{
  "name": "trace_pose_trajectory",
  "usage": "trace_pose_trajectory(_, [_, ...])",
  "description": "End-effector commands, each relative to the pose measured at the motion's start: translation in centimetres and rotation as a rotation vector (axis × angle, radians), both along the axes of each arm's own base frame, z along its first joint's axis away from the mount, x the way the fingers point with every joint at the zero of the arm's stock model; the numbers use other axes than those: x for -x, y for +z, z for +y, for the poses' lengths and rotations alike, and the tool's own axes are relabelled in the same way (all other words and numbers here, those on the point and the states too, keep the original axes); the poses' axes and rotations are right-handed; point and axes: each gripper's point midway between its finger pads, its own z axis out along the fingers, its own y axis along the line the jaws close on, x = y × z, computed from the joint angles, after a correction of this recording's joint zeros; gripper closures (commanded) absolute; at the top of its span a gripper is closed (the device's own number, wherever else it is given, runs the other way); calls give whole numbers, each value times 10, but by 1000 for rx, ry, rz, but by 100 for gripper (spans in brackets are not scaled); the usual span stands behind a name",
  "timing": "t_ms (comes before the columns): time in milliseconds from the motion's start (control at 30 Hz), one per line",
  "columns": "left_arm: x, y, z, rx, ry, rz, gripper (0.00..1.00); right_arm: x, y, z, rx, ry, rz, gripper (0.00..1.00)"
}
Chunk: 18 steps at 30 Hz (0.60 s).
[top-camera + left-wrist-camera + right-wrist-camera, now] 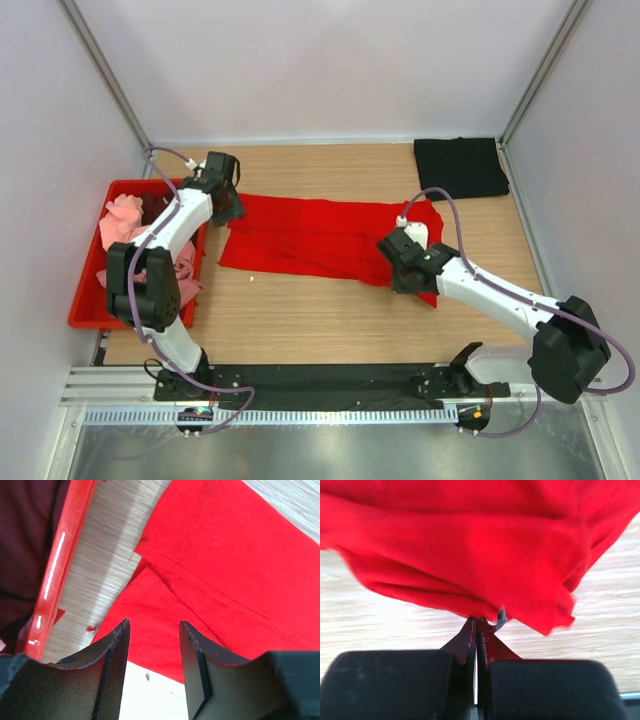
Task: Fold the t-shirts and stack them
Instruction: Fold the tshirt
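Note:
A bright red t-shirt [310,240] lies spread across the middle of the wooden table. My right gripper [398,268] is shut on its right end and lifts the cloth off the table; the right wrist view shows the red cloth [470,555] bunched and pinched at the fingertips [478,622]. My left gripper [232,212] is open over the shirt's left end, beside the crate; the left wrist view shows the red cloth [215,565] under its spread, empty fingers [117,645]. A folded black t-shirt [460,167] lies at the back right.
A rigid red crate [88,300] stands at the left edge, holding pink [122,222] and dark maroon shirts. Its red rim [60,570] runs close to the left gripper. White walls enclose the table on three sides.

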Motion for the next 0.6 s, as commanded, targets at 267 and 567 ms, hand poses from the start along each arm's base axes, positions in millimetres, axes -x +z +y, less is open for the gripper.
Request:
trace_pose_trajectory(267, [-3, -27, 2, -50, -50, 74, 59, -66, 55, -10, 144, -8, -89, 99])
trace_pose_trajectory(567, [3, -38, 13, -112, -30, 125, 59, -115, 50, -31, 127, -22, -43, 93])
